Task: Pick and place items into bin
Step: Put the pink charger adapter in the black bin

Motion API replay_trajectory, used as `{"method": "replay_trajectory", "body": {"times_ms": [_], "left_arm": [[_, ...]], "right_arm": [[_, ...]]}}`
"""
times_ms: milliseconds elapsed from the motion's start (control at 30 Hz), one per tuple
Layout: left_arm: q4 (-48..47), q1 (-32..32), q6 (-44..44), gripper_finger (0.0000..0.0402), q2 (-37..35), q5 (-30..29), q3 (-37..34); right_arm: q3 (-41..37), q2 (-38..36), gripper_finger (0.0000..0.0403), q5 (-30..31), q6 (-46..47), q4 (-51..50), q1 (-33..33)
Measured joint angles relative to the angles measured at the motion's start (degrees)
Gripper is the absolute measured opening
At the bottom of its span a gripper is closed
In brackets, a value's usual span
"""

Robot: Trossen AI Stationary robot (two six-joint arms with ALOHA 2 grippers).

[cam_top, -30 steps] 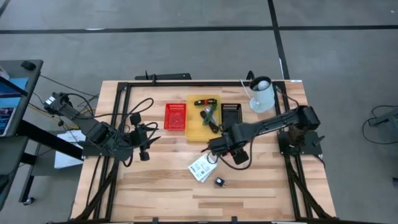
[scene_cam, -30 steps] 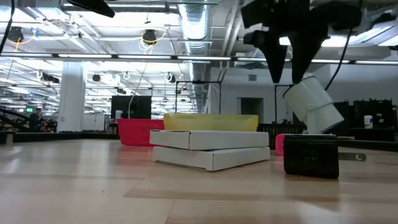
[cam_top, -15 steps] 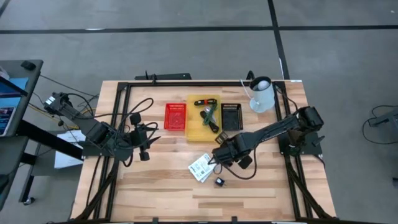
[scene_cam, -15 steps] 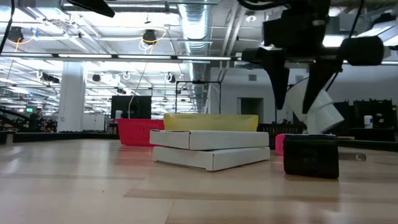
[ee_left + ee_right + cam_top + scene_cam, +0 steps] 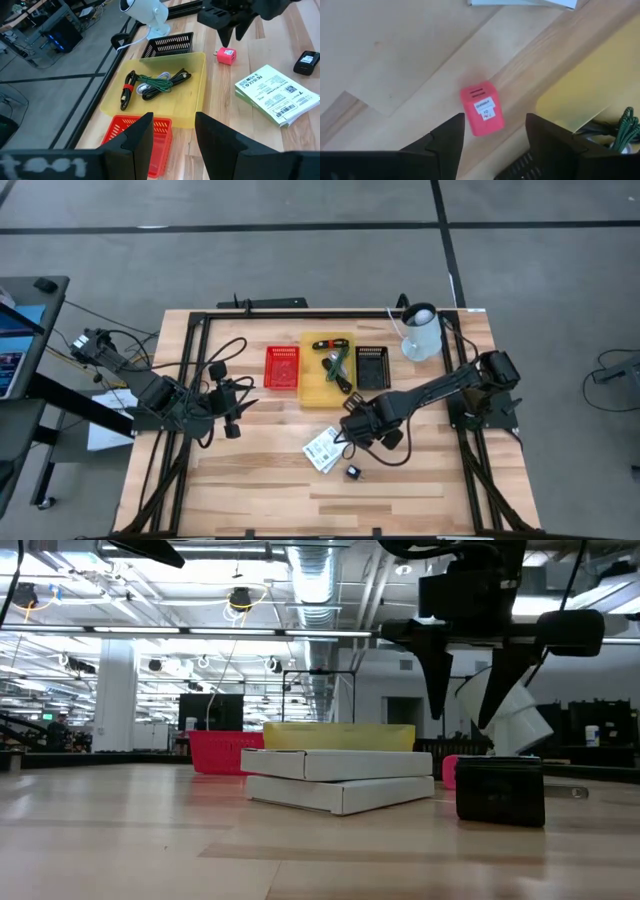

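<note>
Hovering open-fingered above the pink-red piece (image 5: 481, 109), the right gripper (image 5: 492, 137) leaves packet (image 5: 275, 93) and black block (image 5: 306, 62) outside the yellow bin (image 5: 192, 105); left gripper (image 5: 172, 135) waits open near the tabletop's left edge.

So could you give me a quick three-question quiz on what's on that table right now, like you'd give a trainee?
1. True or false: the right gripper hangs open over the pink cube.
2. Which bin holds the cables? A red, B yellow, C black.
3. Fill in: the small black block lies on the ____.

Key: 1 true, nothing held. 2 B, the yellow bin. 3 table, beside the white packets. The left gripper waits open, off to the left.
</note>
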Motion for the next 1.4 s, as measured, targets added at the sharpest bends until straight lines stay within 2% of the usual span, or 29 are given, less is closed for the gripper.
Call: {"method": "replay_trajectory", "body": {"times_ms": [233, 500, 633, 800, 1100, 1400], "left_arm": [[0.0, -0.01, 0.0, 0.0137, 0.0, -0.01, 0.0], [0.0, 0.0, -0.26, 0.0137, -0.01, -0.02, 0.0], [0.0, 0.0, -0.49, 0.0137, -0.02, -0.02, 0.0], [0.0, 0.01, -0.52, 0.0137, 0.0, -0.02, 0.0], [0.0, -0.01, -0.5, 0.0137, -0.01, -0.04, 0.0], [0.0, -0.01, -0.5, 0.0137, 0.0, -0.09, 0.0]], "right_arm": [[0.0, 0.04, 0.0225, -0.07, -1.73, -0.04, -0.16], [-0.15, 0.04, 0.0235, -0.27, 1.12, -0.67, -1.01], [-3.34, 0.07, 0.0235, -1.23, 1.01, 0.65, -1.31], [-5.8, 0.09, 0.0235, 2.0, 1.14, 0.92, -1.21], [-5.86, 0.09, 0.0235, 2.78, -0.79, 4.11, -1.26], [-7.29, 0.09, 0.0235, -0.2, -2.43, 7.08, -3.07]]}}
